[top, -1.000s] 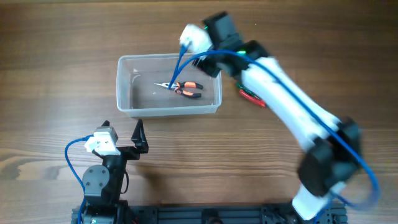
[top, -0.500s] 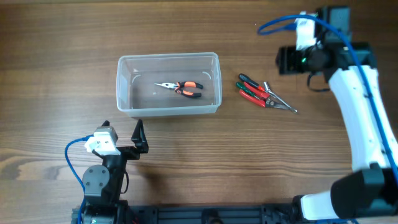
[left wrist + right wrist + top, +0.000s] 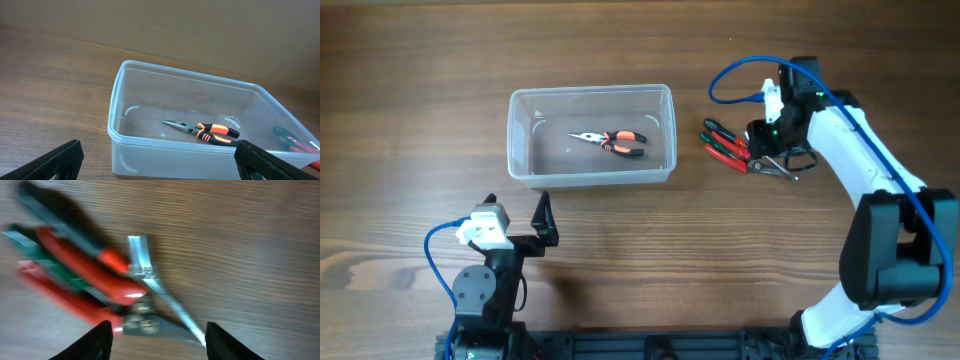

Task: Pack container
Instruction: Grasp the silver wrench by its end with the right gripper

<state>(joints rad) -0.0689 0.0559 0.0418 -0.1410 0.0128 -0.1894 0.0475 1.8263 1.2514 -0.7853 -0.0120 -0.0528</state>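
Observation:
The clear plastic container [image 3: 590, 178] stands left of centre and holds orange-and-black needle-nose pliers [image 3: 610, 141]. It also shows in the left wrist view [image 3: 200, 87], with the pliers [image 3: 207, 132] inside. A pile of red- and green-handled pliers [image 3: 735, 148] lies on the wood to the container's right, blurred in the right wrist view [image 3: 95, 280]. My right gripper [image 3: 772, 160] is open right over the metal tips of that pile, its fingers [image 3: 157, 340] on either side of the jaws. My left gripper [image 3: 520, 218] is open and empty, in front of the container [image 3: 157, 165].
The table is bare brown wood [image 3: 410, 120] around the container. The blue cable [image 3: 740, 65] loops above the right arm. The left arm's base [image 3: 480, 300] sits at the near edge.
My right arm has swung from over the container, out to the far right, then down onto the pile of red and green pliers. The left arm has not moved.

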